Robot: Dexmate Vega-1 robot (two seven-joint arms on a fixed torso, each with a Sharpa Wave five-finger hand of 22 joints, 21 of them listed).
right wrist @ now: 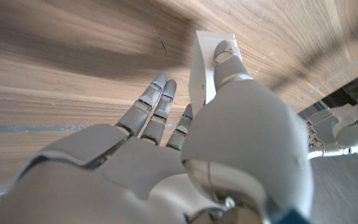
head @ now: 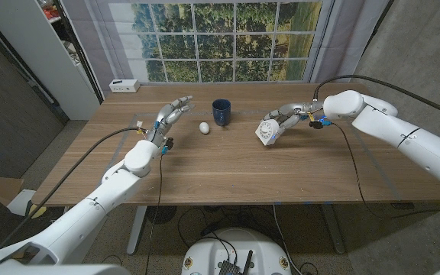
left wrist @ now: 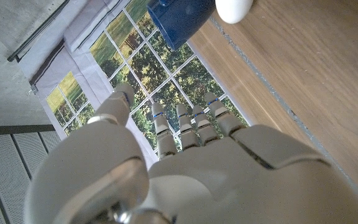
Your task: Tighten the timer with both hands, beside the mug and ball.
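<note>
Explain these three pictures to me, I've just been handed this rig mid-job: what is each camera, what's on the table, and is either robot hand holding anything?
The wide picture comes from a camera on the robot's head, looking down at a wooden table. Its two white arms come in from the bottom corners, the left arm on the picture's left.

The other two pictures come from cameras on each wrist, looking along the palm of that hand. They are turned, so the room looks tilted.

On the table are a blue mug, a white ball beside it, and a white timer.

The right robot hand grips the timer; the right wrist view shows its thumb over the timer's edge. The left robot hand holds nothing, fingers apart, left of the ball.
</note>
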